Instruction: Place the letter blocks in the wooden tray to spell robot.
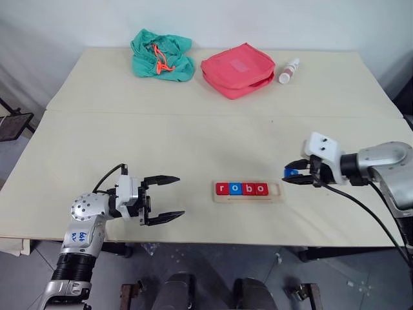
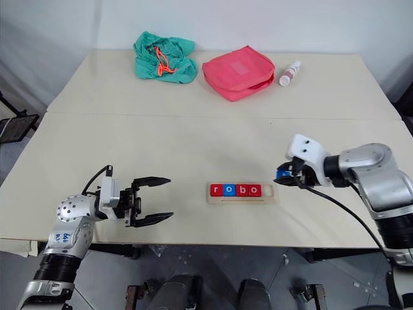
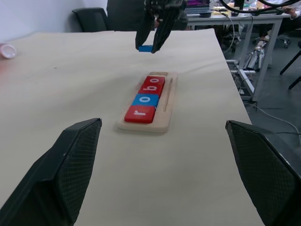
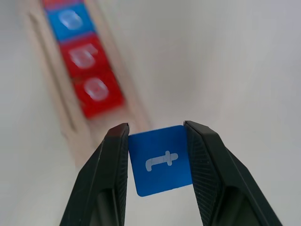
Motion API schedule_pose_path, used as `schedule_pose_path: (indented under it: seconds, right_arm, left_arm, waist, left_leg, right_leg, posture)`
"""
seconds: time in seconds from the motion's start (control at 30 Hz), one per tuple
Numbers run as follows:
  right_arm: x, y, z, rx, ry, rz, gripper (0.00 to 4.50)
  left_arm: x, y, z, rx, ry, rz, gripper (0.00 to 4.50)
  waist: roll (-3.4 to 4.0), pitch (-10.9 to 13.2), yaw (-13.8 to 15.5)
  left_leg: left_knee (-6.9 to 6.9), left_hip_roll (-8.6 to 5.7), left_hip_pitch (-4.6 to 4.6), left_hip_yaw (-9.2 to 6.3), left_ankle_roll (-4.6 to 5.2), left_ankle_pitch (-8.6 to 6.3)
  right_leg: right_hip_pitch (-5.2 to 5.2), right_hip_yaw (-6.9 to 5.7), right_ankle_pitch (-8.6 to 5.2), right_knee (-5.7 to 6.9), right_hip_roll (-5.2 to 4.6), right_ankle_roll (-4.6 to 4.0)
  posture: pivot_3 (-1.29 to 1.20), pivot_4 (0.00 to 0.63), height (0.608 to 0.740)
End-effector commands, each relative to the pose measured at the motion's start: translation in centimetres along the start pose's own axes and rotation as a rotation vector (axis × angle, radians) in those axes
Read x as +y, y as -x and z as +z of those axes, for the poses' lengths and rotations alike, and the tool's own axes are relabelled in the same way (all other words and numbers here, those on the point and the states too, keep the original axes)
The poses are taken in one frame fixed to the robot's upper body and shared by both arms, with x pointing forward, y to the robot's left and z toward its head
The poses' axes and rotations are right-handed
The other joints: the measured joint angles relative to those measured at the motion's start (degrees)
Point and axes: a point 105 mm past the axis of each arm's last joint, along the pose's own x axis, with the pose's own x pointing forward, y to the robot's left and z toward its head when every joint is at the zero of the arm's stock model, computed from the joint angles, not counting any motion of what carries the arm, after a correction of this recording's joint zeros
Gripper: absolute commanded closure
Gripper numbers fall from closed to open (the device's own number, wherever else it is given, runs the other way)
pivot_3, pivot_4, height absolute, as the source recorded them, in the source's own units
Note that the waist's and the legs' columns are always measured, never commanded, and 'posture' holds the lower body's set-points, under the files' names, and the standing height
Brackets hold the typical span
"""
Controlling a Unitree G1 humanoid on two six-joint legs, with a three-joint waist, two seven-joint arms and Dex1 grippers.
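Office/lab — desks (image 3: 235,19), chair (image 3: 91,19), monitor (image 3: 197,5) behind.

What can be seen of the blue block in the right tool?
The blue t block is a small flat square tile with a white lowercase t on its face. The right tool pinches it by two opposite edges and holds it in the air, clear of the table, just beyond the empty right end of the wooden tray.

Pale wood tray (image 1: 248,198) holds blocks red (image 1: 222,188), blue (image 1: 235,188), red (image 1: 248,188), red (image 1: 261,188), with white letters r, o, b, o. Blue block (image 4: 161,160) with white t sits between black claw (image 4: 160,169) fingers. Cream tabletop (image 1: 193,142) carries a teal cloth (image 1: 162,55) with orange cord, pinkish-red pouch (image 1: 237,70), white bottle (image 1: 288,71)
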Motion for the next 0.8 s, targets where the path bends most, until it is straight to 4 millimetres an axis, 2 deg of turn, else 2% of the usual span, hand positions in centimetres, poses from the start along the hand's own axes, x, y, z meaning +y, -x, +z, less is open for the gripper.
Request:
schedule_pose_path:
  seconds: [0.03,0.23,0.67,0.8]
  right_arm:
    - [0.6,-0.2,0.8,0.005,0.036,0.045,3.10]
    - [1.4,-1.2,0.9,0.023,0.074,0.114,3.10]
    - [0.8,-2.3,0.1,0.031,0.087,0.124,3.10]
    - [0.8,-2.3,-0.2,0.039,0.086,0.132,1.80]
  left_arm:
    - [0.0,0.1,0.5,-0.004,-0.033,-0.028,0.00]
    - [0.1,0.2,0.5,0.006,-0.040,-0.038,0.00]
    - [0.1,0.3,0.6,0.006,-0.049,-0.019,0.00]
    - [0.1,0.3,0.6,0.007,-0.049,-0.015,0.00]
  waist:
    - [0.00,0.0,0.1]
    - [0.00,0.0,-0.2]
    - [0.00,0.0,-0.2]
    - [0.00,0.0,-0.2]
  left_leg:
    - [0.00,-0.03,-0.02,-0.04,0.00,0.00]
    - [-0.01,-0.01,-0.02,0.00,0.00,0.00]
    - [0.00,-0.02,-0.03,-0.01,0.00,0.00]
    - [-0.01,-0.02,-0.03,0.01,0.00,0.00]
  right_leg:
    - [0.00,-0.01,0.00,0.00,-0.01,0.00]
    - [-0.04,-0.01,0.00,0.01,0.00,0.00]
    - [-0.05,-0.02,0.00,0.05,-0.01,0.00]
    - [-0.06,-0.02,0.00,0.06,-0.01,0.00]
  posture:
    - [0.00,0.150,0.740]
    - [0.00,0.150,0.740]
    - [0.00,0.150,0.740]
    - [0.00,0.150,0.740]
